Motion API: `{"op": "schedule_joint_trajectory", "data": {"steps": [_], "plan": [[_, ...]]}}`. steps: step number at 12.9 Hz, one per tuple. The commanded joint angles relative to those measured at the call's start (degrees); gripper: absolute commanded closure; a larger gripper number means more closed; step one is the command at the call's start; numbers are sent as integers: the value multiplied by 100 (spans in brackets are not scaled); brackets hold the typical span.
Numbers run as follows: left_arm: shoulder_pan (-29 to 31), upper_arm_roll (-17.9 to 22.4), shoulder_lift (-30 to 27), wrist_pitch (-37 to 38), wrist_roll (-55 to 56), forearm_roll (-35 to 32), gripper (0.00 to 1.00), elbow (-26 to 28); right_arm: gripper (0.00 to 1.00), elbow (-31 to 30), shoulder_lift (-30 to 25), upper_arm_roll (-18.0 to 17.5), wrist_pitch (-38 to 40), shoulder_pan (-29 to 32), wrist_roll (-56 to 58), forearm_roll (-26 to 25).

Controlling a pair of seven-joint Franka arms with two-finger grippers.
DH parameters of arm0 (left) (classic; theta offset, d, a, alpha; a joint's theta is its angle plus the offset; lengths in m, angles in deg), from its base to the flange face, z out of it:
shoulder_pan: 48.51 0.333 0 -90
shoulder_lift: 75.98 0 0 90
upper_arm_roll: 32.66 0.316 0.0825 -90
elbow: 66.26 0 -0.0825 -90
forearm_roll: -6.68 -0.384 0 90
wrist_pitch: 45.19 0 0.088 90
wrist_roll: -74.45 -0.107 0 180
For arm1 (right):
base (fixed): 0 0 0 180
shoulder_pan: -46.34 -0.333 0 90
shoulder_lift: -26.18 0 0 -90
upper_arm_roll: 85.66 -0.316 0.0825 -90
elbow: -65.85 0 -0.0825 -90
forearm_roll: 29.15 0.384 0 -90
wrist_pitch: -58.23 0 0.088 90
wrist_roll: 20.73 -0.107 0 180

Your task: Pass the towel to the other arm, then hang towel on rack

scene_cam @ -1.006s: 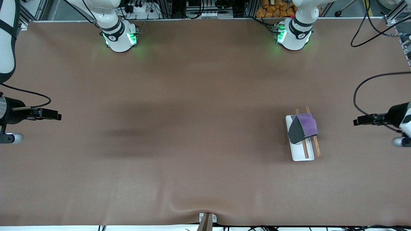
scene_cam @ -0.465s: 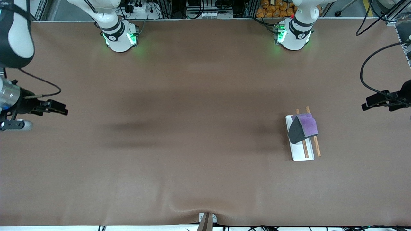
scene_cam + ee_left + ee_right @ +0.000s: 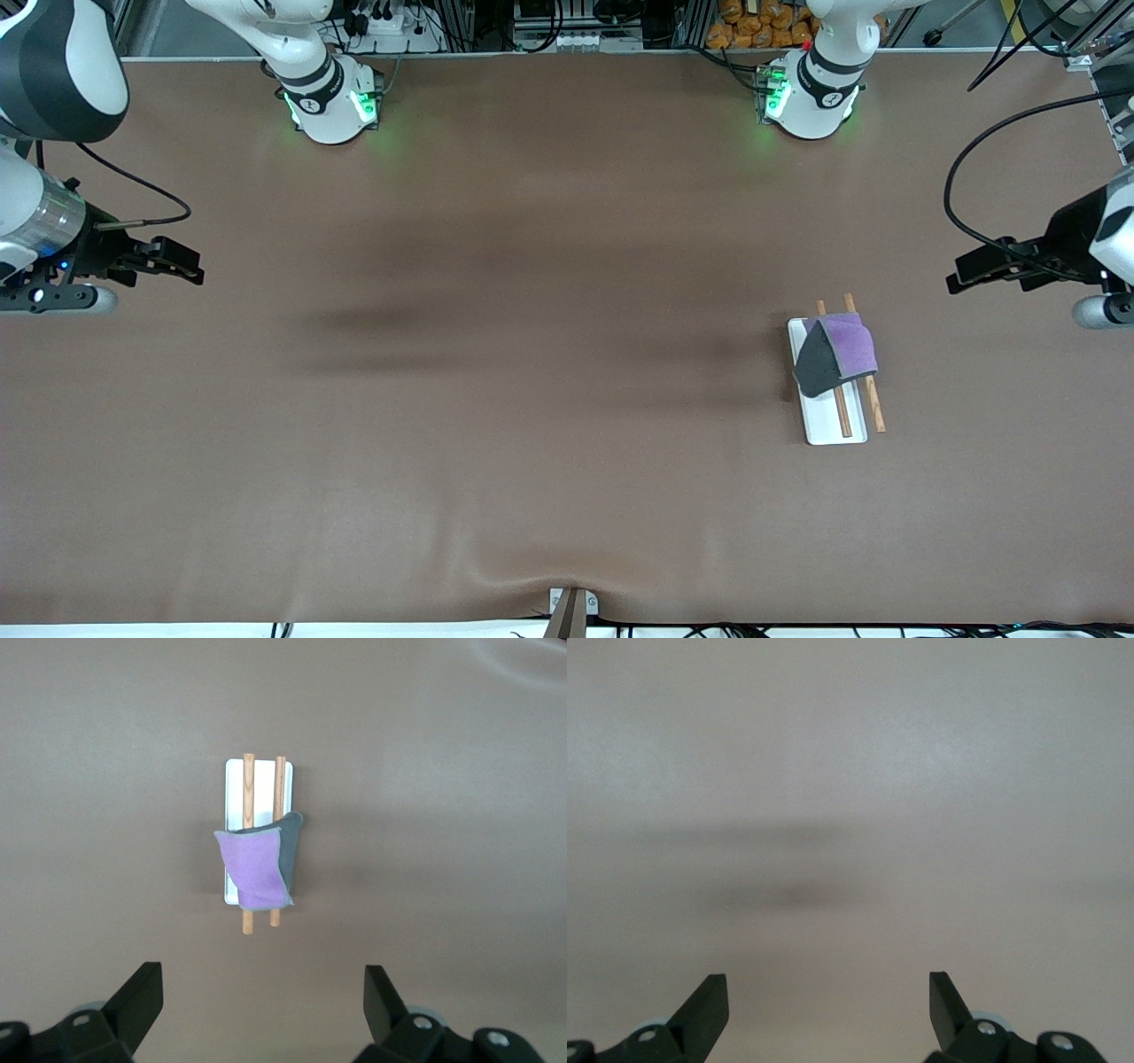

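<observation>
Purple and grey, the towel [image 3: 835,354] is draped over the rack [image 3: 833,424], which sits on the brown table [image 3: 532,399] toward the left arm's end. It lies across the two thin wooden rods [image 3: 858,403] at the part of the rack farther from the front camera, its purple face turned toward the left arm's end and its grey face hanging down over the white base on the side toward the table's middle. The nearer ends of the rods stick out bare, and so do short tips at the farther end. No claw touches the towel or the rack. The left gripper [image 3: 961,276] hangs in the air over bare table near the left arm's edge, well apart from the rack, with its two black fingers [image 3: 142,997] spread as wide as they go and nothing between them; from its wrist camera the towel [image 3: 257,866] and rack [image 3: 235,788] show whole, out ahead of the open fingers. The right gripper [image 3: 189,266] hangs over bare table at the right arm's end, well away from everything, its fingers [image 3: 709,1001] likewise spread wide and empty, with only plain tabletop beneath it.
</observation>
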Motion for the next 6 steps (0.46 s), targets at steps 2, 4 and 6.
{"op": "schedule_joint_trajectory", "data": {"steps": [2,4,6], "plan": [[-615,592,-748,-47,64,-165,0,739,0,99,-190,-39,206,-94,-140,-99],[-897,883,-933,-47,64,-165,0,898,0,435,-137,-30,489,-216,-88,-108],[-1047,981,-1152,-47,73,-165,0,1100,0,461,-146,-39,542,-243,-79,-99]]}}
